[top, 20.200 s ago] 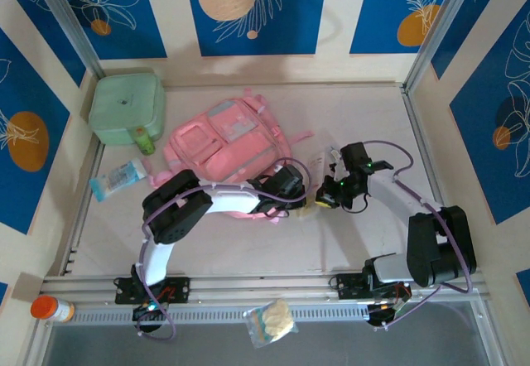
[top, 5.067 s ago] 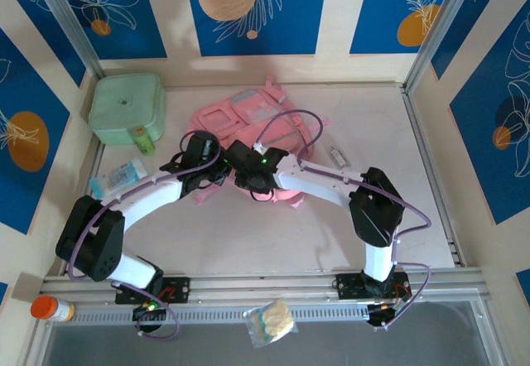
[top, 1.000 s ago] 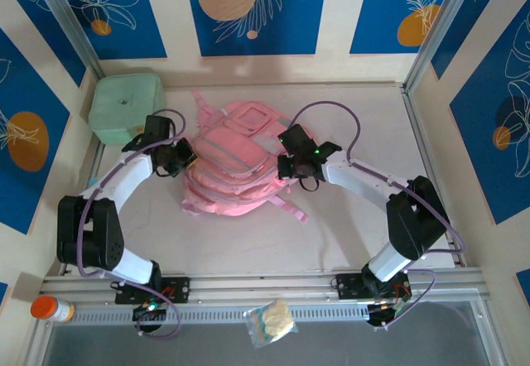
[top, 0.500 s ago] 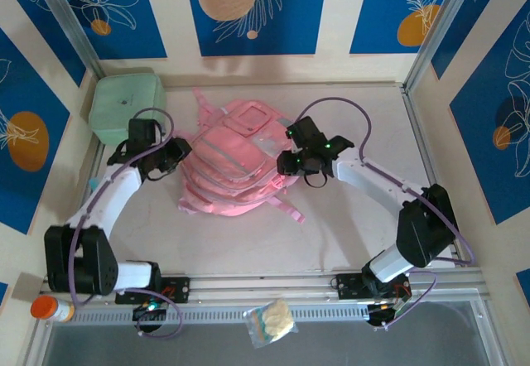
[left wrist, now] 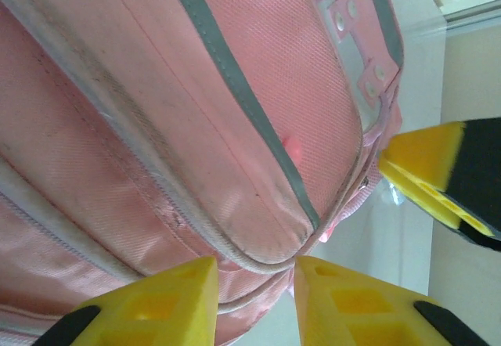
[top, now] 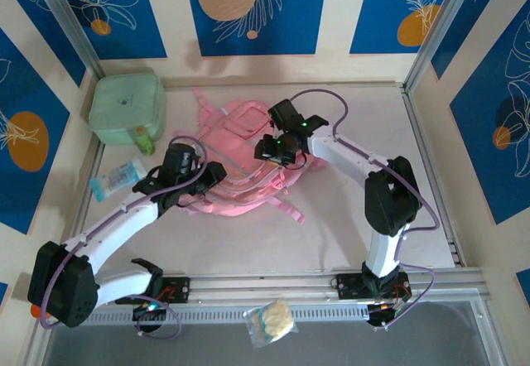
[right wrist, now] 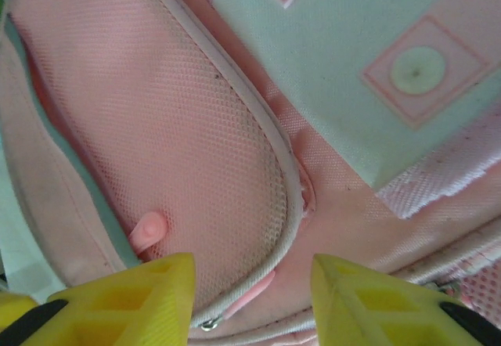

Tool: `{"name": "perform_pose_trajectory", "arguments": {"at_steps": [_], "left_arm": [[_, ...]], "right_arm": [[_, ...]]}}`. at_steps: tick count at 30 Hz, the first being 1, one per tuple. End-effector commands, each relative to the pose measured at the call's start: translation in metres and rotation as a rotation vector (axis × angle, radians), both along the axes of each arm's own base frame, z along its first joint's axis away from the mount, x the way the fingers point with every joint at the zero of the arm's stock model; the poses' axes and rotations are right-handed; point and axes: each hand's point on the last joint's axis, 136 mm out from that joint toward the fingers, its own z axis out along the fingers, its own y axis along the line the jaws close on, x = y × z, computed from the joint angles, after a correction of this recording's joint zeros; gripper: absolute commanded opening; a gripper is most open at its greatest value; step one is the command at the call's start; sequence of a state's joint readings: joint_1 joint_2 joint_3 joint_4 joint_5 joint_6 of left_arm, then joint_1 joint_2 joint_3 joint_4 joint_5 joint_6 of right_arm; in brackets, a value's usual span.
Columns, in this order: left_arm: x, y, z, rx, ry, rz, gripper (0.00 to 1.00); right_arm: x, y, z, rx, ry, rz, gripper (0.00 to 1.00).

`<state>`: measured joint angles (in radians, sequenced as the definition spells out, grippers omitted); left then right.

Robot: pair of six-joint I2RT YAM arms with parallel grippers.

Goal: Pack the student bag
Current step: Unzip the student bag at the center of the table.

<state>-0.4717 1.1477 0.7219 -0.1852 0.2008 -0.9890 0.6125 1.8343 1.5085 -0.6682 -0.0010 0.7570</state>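
The student bag [top: 240, 175] is a soft pink backpack lying flat mid-table. My left gripper [top: 209, 177] is at its near-left edge. In the left wrist view the left gripper [left wrist: 256, 268] is open, and the bag's grey piped seam [left wrist: 235, 244] runs just beyond its yellow fingertips. My right gripper [top: 271, 147] hangs over the bag's far-right part. In the right wrist view the right gripper [right wrist: 252, 264] is open above a pink mesh pocket [right wrist: 180, 150], with a pink zip pull [right wrist: 252, 293] in the gap. Neither gripper holds anything.
A mint-green square case [top: 126, 107] stands at the back left, with a small green bottle [top: 146, 142] beside it. A blue-and-white packet [top: 120, 177] lies by the left wall. A clear snack bag [top: 270, 323] rests on the front rail.
Both grippers have gone from shut to open. The left gripper swung from the bag's near-right side to its near-left edge. The right gripper moved left over the bag.
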Motion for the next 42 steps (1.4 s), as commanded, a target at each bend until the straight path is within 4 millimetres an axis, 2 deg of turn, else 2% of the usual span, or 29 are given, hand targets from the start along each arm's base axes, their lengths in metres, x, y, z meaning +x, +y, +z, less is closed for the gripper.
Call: {"name": "perform_pose_trajectory", "arguments": {"at_steps": [1,7,11,15,21,25,29,32,36,40,42], "left_arm": [[0.004,-0.006,-0.003,-0.022,-0.015,0.045,0.3],[-0.003,-0.024,-0.009,-0.009,-0.01,0.04,0.38],[-0.01,-0.03,-0.012,0.024,-0.004,0.066,0.45],[-0.015,-0.029,-0.02,0.081,0.007,0.105,0.52],[0.001,-0.04,-0.028,0.115,-0.023,0.098,0.69],[0.015,-0.049,-0.026,0.113,-0.055,0.101,0.7],[0.033,-0.043,-0.032,0.154,-0.073,0.121,0.7],[0.049,-0.04,-0.022,0.154,-0.134,0.105,0.7],[0.068,-0.029,-0.005,0.189,-0.199,0.042,0.7],[0.058,-0.013,0.009,0.235,-0.235,0.036,0.73],[0.044,-0.011,0.004,0.216,-0.188,0.044,0.76]], "right_arm": [[0.001,-0.001,-0.008,-0.033,0.053,-0.023,0.44],[0.008,0.016,-0.019,0.017,0.063,-0.002,0.42],[0.012,0.018,-0.021,0.005,0.056,0.007,0.3],[0.013,0.025,-0.01,0.059,0.019,0.029,0.18],[0.011,0.029,0.0,0.101,0.024,0.014,0.0],[0.007,0.034,0.021,0.189,0.021,-0.016,0.0],[0.005,0.033,0.04,0.256,0.015,-0.082,0.0],[0.0,0.032,0.04,0.289,0.055,-0.14,0.0],[-0.003,0.044,0.048,0.356,0.065,-0.169,0.0],[0.005,0.042,0.049,0.344,0.055,-0.21,0.0],[0.009,0.039,0.049,0.346,0.049,-0.226,0.0]]}}
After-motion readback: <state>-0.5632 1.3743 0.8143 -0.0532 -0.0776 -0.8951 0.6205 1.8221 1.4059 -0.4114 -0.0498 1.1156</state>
